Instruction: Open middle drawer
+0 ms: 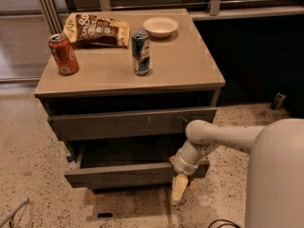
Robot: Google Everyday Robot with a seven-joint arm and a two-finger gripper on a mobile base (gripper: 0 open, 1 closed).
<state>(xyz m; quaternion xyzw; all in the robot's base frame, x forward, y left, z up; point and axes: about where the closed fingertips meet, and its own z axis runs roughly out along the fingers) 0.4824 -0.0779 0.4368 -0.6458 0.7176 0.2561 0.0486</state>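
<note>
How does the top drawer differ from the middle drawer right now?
The middle drawer is pulled out farther, its dark inside showing; the top drawer sits farther in. The top drawer's front is wider with pale scratches; the middle drawer's is plain. The gripper hangs by the middle drawer's right end. Both are grey, handleless.

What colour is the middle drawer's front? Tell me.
Dark grey-brown middle drawer, camera view; gripper near its right end.

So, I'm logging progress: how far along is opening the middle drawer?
Done: the middle drawer already stands pulled out, a dark gap showing behind its front. In hand: the hand hangs at the front's right end. Left: perhaps pulling further, then backing away.
</note>
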